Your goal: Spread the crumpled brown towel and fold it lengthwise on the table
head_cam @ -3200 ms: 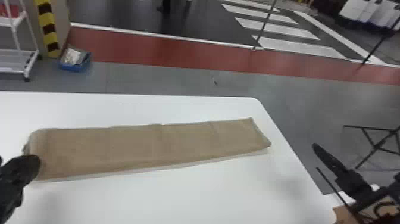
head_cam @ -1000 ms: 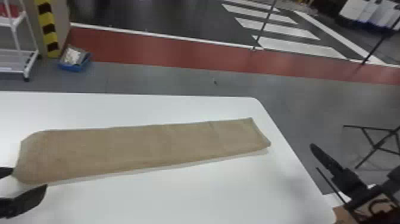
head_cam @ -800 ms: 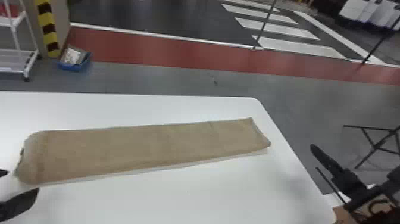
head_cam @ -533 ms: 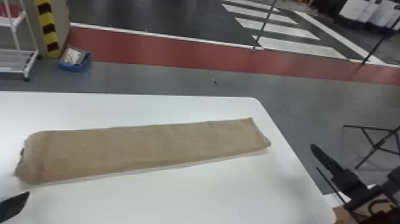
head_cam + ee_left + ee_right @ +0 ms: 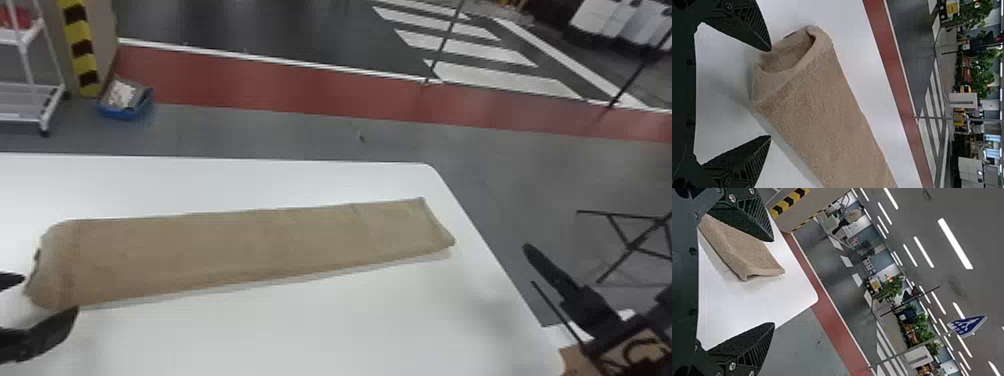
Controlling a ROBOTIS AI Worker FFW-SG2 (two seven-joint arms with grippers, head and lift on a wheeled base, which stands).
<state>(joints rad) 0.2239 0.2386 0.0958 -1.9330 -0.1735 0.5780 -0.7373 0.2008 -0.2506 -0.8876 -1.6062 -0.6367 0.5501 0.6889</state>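
Brown towel [image 5: 240, 250] in long strip; left gripper [image 5: 50, 294] parted, empty, by its left end; right gripper [image 5: 530, 265] likewise, off its right end.

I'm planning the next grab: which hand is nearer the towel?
Left. The left hand is open at the towel's left end; the right hand is past the table's right edge.

**Indoor hall looks like an industrial workspace**

The place appears to be a large industrial or test hall; its exact use cannot be told. Far beyond the grey floor [image 5: 310, 135] run a flat red floor strip [image 5: 300, 95] and painted white crossing stripes [image 5: 500, 77]. At far left stand yellow-and-black hazard striping [image 5: 82, 50] and a white metal-framed cart [image 5: 20, 118]. Long white ceiling lights [image 5: 954, 243] hang over a blue crossing sign [image 5: 967, 325] and leafy green plants [image 5: 891, 288].
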